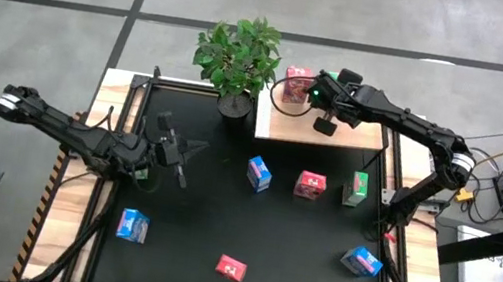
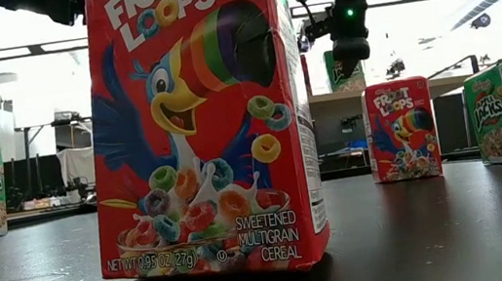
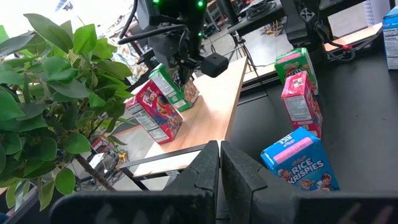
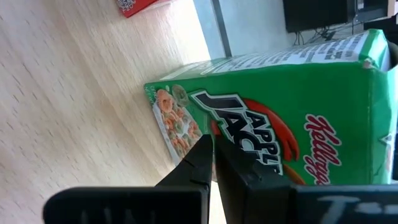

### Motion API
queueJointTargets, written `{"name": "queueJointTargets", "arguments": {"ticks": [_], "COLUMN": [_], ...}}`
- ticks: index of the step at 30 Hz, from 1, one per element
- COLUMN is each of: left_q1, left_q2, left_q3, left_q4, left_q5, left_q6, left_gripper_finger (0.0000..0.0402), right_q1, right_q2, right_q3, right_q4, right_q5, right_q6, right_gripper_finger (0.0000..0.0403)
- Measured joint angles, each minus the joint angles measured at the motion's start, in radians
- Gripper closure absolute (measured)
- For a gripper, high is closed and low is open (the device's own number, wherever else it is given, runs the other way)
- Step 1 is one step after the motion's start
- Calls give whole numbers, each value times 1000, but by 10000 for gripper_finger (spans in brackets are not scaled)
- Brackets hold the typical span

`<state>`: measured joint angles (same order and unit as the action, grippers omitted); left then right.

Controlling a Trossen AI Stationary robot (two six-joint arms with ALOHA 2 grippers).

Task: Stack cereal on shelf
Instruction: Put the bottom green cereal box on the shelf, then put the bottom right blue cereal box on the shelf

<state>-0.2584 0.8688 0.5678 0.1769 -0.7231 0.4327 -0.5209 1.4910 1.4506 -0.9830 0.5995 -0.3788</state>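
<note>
The right gripper (image 1: 308,91) is hanging over the shelf (image 1: 353,137) with its fingers pressed together, holding nothing — a green box (image 4: 280,118) is standing just in front of them, beside a red box (image 1: 297,74) on the shelf. Near the plant (image 1: 238,53), the left gripper (image 1: 192,148) is waiting, fingers closed — 7 more boxes are sitting off the shelf.

green box (image 4: 273,118) — cropped at edge, plant (image 3: 43,106) — cut off
</note>
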Motion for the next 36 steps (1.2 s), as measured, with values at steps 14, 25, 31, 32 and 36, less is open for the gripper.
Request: {"name": "queueJointTargets", "arguments": {"ticks": [14, 25, 31, 32, 36], "left_q1": [0, 0, 0, 0, 0], "left_q2": [0, 0, 0, 0, 1], "left_q3": [0, 0, 6, 6, 6], "left_q4": [0, 0, 5, 5, 4], "left_q5": [0, 0, 0, 1, 2], "left_q6": [0, 0, -4, -5, -16], "left_gripper_finger": [402, 402, 402, 402, 402], "right_q1": [-6, 44, 185, 212, 323], "right_q2": [0, -25, -99, -114, -163], "right_q3": [0, 24, 70, 77, 83], "right_q4": [2, -19, -31, -29, -22], "right_q5": [0, -8, -166, -230, -612], "right_q6": [13, 76, 276, 333, 567], "right_gripper_finger": [394, 394, 394, 394, 394]}}
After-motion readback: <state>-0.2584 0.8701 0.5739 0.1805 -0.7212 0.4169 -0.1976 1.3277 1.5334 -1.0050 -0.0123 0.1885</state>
